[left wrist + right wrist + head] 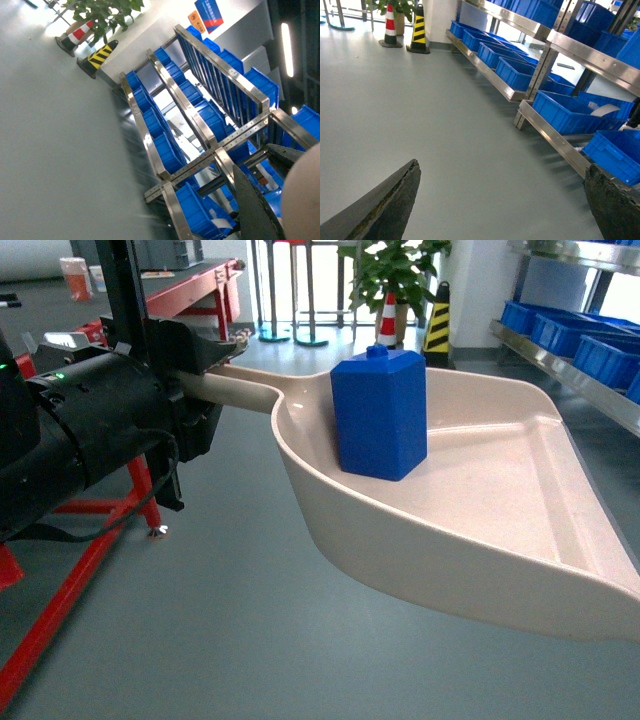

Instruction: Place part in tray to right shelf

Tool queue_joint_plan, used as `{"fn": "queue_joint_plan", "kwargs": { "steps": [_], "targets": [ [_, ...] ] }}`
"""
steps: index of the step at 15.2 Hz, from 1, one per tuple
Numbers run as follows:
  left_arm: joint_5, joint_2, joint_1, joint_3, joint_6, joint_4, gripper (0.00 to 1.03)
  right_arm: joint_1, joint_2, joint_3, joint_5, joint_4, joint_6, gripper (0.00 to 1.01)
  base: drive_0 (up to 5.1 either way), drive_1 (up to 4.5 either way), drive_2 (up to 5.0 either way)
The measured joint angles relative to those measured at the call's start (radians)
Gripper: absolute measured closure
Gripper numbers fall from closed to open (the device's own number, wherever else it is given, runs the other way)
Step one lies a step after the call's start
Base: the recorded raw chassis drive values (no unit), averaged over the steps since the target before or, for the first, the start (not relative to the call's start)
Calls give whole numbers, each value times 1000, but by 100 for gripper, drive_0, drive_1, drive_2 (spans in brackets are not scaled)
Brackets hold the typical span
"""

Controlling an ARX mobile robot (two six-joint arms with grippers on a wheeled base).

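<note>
The beige tray point(470, 540) hangs in the air over the grey floor, close below the head camera. My left gripper point(222, 362) is shut on its long handle point(240, 390) at the left. The blue part point(380, 415) stands upright inside the tray near the handle end, stud up. The right shelf point(572, 372) runs along the right edge, apart from the tray's lip. In the left wrist view a dark finger point(252, 207) lies against the beige handle point(306, 200). My right gripper point(502, 167) is open over bare floor, with the shelf rail point(555, 140) to its right.
Blue crates point(570, 112) fill the shelf's levels. A red-and-white cone point(387, 320), a yellow-black striped post point(437, 322) and a potted plant point(400, 270) stand at the far wall. A red-framed workbench point(90, 570) is at the left.
</note>
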Motion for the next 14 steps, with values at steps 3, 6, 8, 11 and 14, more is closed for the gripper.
{"fn": "queue_joint_plan", "kwargs": {
  "steps": [3, 6, 8, 11, 14],
  "targets": [
    [1, 0, 0, 0, 0, 6, 91, 0, 0, 0, 0, 3, 0, 3, 493, -252, -252],
    [1, 0, 0, 0, 0, 5, 91, 0, 0, 0, 0, 0, 0, 3, 493, -252, -252],
    [0, 0, 0, 0, 0, 10, 91, 0, 2, 0, 0, -2, 0, 3, 493, -252, -252],
    [0, 0, 0, 0, 0, 10, 91, 0, 0, 0, 0, 0, 0, 3, 493, -252, -252],
    [-1, 0, 0, 0, 0, 13, 91, 0, 0, 0, 0, -2, 0, 3, 493, -252, -252]
  ]
}}
